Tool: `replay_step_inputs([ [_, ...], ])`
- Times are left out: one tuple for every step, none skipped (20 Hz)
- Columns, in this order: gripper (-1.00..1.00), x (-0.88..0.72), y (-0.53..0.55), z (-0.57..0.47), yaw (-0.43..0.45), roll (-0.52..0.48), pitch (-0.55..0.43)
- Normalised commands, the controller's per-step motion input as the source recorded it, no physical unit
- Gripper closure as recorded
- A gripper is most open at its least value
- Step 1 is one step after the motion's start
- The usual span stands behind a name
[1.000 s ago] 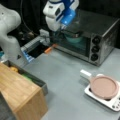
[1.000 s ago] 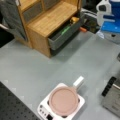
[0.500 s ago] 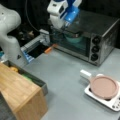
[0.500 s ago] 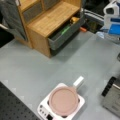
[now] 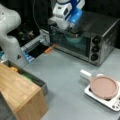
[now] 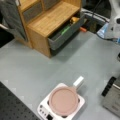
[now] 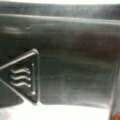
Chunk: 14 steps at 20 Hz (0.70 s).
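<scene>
My gripper (image 5: 74, 30) hangs at the top front edge of the silver toaster oven (image 5: 100, 37), right above its glass door. A teal bowl (image 5: 74, 40) shows through the door, just under the gripper. The white and blue wrist (image 5: 65, 12) leans over the oven's top. The wrist view is filled by the oven's metal top (image 7: 75, 62) with a raised hot-surface triangle (image 7: 23, 76); no fingers show there. In a front view the arm's white base (image 6: 115, 17) and the oven's corner (image 6: 112, 97) appear.
A pink-lidded pan (image 5: 103, 87) (image 6: 63, 101) sits on a white hob (image 5: 110, 102) (image 6: 43, 110). A wooden cabinet (image 5: 17, 95) (image 6: 47, 20) has an open drawer (image 6: 63, 33) with yellow and green items. An orange piece (image 5: 48, 50) lies by the oven.
The wrist has shifted slightly to the right over the oven's top edge. Nothing else has moved.
</scene>
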Motion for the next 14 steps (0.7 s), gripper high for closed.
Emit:
replay_step_inputs([
  [-1.0, -0.3, -0.01, -0.31, -0.144, 0.172, -0.145],
  [-1.0, -0.3, -0.06, -0.3, -0.125, 0.216, -0.152],
  [-1.0, -0.31, -0.1, -0.3, -0.115, 0.25, -0.148],
  [-1.0, -0.31, -0.12, -0.29, -0.114, 0.264, -0.146],
  [-1.0, -0.31, -0.13, -0.3, -0.1, 0.297, -0.162],
  [-1.0, -0.3, -0.14, -0.29, -0.095, 0.305, -0.17],
  [-1.0, -0.29, -0.16, -0.31, -0.076, 0.32, -0.188],
  [-1.0, -0.28, -0.19, -0.33, -0.058, 0.334, -0.204],
  [-1.0, -0.26, -0.21, -0.34, -0.053, 0.329, -0.212],
  [-1.0, -0.25, -0.25, -0.35, -0.034, 0.348, -0.231],
  [-1.0, -0.23, -0.29, -0.37, -0.024, 0.352, -0.241],
  [-1.0, -0.22, -0.33, -0.39, -0.019, 0.349, -0.245],
  [-1.0, -0.21, -0.35, -0.4, -0.022, 0.338, -0.24],
  [-1.0, -0.2, -0.38, -0.41, -0.014, 0.339, -0.249],
])
